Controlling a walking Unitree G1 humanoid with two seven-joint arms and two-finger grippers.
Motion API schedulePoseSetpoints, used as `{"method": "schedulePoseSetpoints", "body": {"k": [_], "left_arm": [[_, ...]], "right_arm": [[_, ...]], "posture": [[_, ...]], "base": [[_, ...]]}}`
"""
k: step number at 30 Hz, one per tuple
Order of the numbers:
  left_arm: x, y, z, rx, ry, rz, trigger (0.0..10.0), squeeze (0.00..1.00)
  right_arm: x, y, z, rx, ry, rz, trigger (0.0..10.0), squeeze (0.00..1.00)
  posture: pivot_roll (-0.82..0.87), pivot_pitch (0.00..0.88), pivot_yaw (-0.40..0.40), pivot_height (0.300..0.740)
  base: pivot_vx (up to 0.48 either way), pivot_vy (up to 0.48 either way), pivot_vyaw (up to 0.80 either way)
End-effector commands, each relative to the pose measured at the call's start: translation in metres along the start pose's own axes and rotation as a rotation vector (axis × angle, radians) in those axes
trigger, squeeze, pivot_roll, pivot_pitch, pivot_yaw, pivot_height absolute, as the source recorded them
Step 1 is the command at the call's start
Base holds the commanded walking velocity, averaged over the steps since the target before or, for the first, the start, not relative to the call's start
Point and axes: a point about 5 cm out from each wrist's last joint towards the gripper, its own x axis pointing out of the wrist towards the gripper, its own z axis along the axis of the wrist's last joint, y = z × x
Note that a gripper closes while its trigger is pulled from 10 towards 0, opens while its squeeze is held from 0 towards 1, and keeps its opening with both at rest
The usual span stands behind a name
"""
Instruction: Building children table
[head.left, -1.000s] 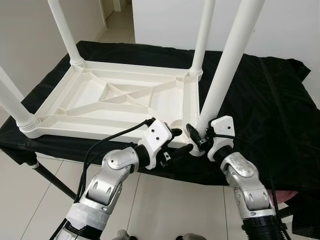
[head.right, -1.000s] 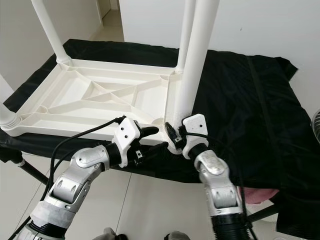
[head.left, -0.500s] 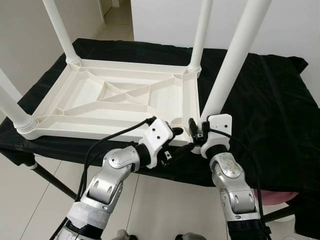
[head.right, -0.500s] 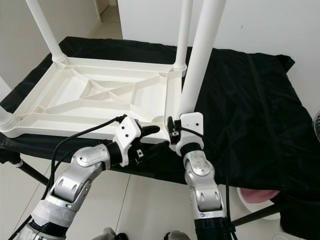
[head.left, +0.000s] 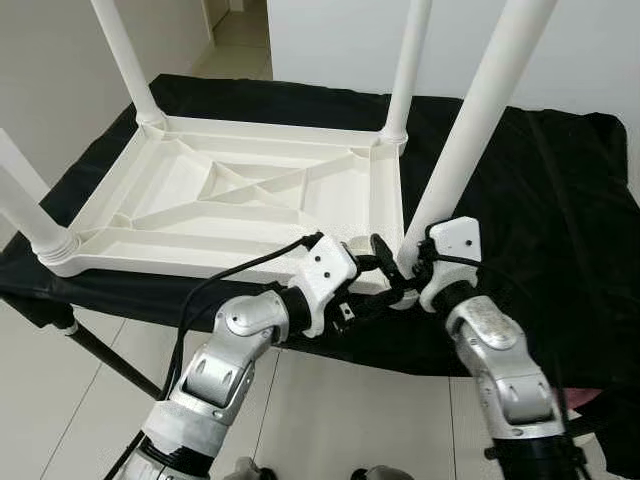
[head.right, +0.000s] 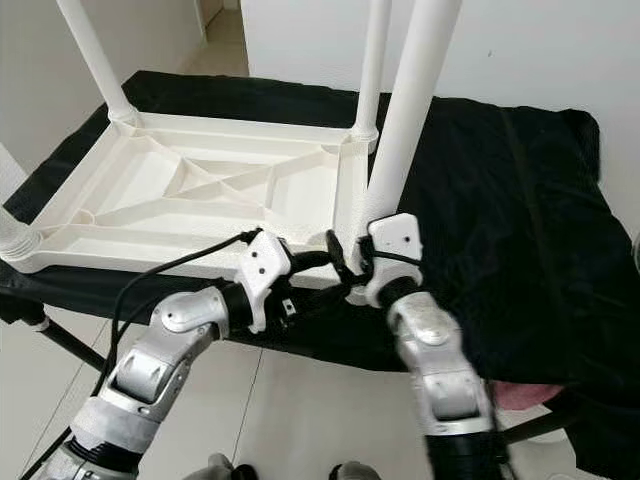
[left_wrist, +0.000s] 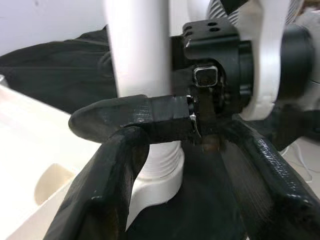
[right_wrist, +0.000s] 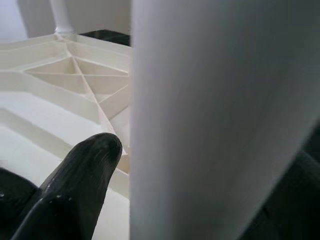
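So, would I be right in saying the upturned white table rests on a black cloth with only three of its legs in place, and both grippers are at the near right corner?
Not quite: four legs are in place, not three. The left eye view shows the fourth leg at the near right corner of the upturned table, on the black cloth, where the left gripper and right gripper are.

black cloth (head.left: 540, 190): we've got a big dark sheet draped over the whole work surface, wrinkled, hanging loose past the near edge and bunched up at the far right corner
frame leg (head.left: 105, 362): a dark slanted metal bar pokes out from under the black cloth's near left corner, down toward the floor
floor (head.left: 60, 400): pale glossy tiles below the black cloth, thin grout lines showing
wall (head.left: 330, 40): plain white, right behind the black cloth's far edge
doorway (head.left: 235, 25): off past the black cloth's far left corner, more pale tile running through it
pink thing (head.right: 525, 392): a bit peeking out under the black cloth's near right edge, we can't tell what it is
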Motion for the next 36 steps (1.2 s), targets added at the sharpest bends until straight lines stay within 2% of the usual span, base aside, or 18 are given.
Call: {"method": "schedulePoseSetpoints", "body": {"k": [1, 2, 4, 5, 10, 12, 14, 20, 22, 25, 26, 29, 30, 31, 36], "left_arm": [[-0.004, 0.015, 0.001, 0.011, 0.008, 0.104, 10.0, 0.00], [-0.003, 0.015, 0.001, 0.013, 0.008, 0.102, 10.0, 0.00], [-0.003, 0.015, 0.001, 0.013, 0.008, 0.102, 10.0, 0.00], [-0.004, 0.015, 0.002, 0.013, 0.008, 0.092, 10.0, 0.00], [-0.006, 0.015, 0.000, 0.014, 0.024, 0.081, 10.0, 0.00], [-0.012, 0.017, -0.003, 0.022, 0.048, 0.092, 10.0, 0.00], [-0.012, 0.017, -0.003, 0.022, 0.048, 0.092, 10.0, 0.00], [-0.024, 0.024, -0.003, 0.034, 0.067, 0.125, 10.0, 0.00], [-0.034, 0.020, -0.004, 0.028, 0.089, 0.076, 10.0, 0.00], [-0.037, 0.016, -0.003, 0.023, 0.095, 0.039, 10.0, 0.00], [-0.039, 0.010, -0.003, 0.012, 0.099, -0.008, 10.0, 0.00], [-0.040, 0.005, -0.002, 0.002, 0.100, -0.049, 10.0, 0.00], [-0.041, 0.002, -0.002, -0.001, 0.100, -0.072, 10.0, 0.00], [-0.041, -0.002, -0.003, 0.003, 0.107, -0.093, 10.0, 0.00], [-0.041, -0.004, -0.006, 0.002, 0.124, -0.096, 10.0, 0.00]], "right_arm": [[-0.004, 0.006, -0.009, 0.017, 0.021, 0.208, 10.0, 0.00], [-0.005, 0.001, -0.010, -0.001, 0.026, 0.232, 10.0, 0.00], [-0.005, 0.001, -0.010, -0.001, 0.026, 0.232, 10.0, 0.00], [-0.004, -0.009, -0.014, -0.022, 0.048, 0.277, 10.0, 0.00], [-0.004, -0.016, -0.016, -0.022, 0.069, 0.333, 10.0, 0.00], [-0.002, -0.023, -0.018, -0.018, 0.087, 0.382, 10.0, 0.00], [-0.002, -0.023, -0.018, -0.018, 0.087, 0.382, 10.0, 0.00], [0.003, -0.027, -0.023, -0.022, 0.099, 0.444, 10.0, 0.00], [0.011, -0.035, -0.023, -0.022, 0.096, 0.442, 10.0, 0.00], [0.013, -0.039, -0.023, -0.030, 0.094, 0.435, 10.0, 0.00], [0.014, -0.043, -0.023, -0.029, 0.089, 0.429, 7.3, 0.00], [0.014, -0.048, -0.024, -0.024, 0.089, 0.417, 7.3, 0.00], [0.015, -0.051, -0.025, -0.020, 0.090, 0.411, 4.9, 0.00], [0.014, -0.054, -0.026, -0.001, 0.092, 0.404, 0.0, 0.00], [0.012, -0.055, -0.028, 0.009, 0.096, 0.411, 0.0, 0.00]], "posture": [[-0.16, 0.077, 0.036, 0.740], [-0.16, 0.072, 0.044, 0.740], [-0.16, 0.072, 0.044, 0.740], [-0.15, 0.067, 0.047, 0.740], [-0.15, 0.065, 0.050, 0.740], [-0.15, 0.063, 0.052, 0.740], [-0.15, 0.063, 0.052, 0.740], [-0.13, 0.061, 0.053, 0.740], [-0.12, 0.057, 0.045, 0.740], [-0.12, 0.057, 0.045, 0.740], [-0.11, 0.056, 0.044, 0.740], [-0.11, 0.058, 0.042, 0.740], [-0.11, 0.058, 0.042, 0.740], [-0.11, 0.057, 0.041, 0.740], [-0.12, 0.055, 0.040, 0.740]], "base": [[0.000, 0.000, 0.00], [0.000, 0.000, 0.00], [0.000, 0.000, 0.00], [0.000, 0.000, 0.00], [0.000, 0.000, 0.00], [0.000, 0.000, 0.00], [0.000, 0.000, 0.00], [0.000, 0.000, 0.00], [0.000, 0.000, 0.00], [0.000, 0.000, 0.00], [0.000, 0.000, 0.00], [0.000, 0.000, 0.00], [0.000, 0.000, 0.00], [0.000, 0.000, 0.00], [0.000, 0.000, 0.00]]}}
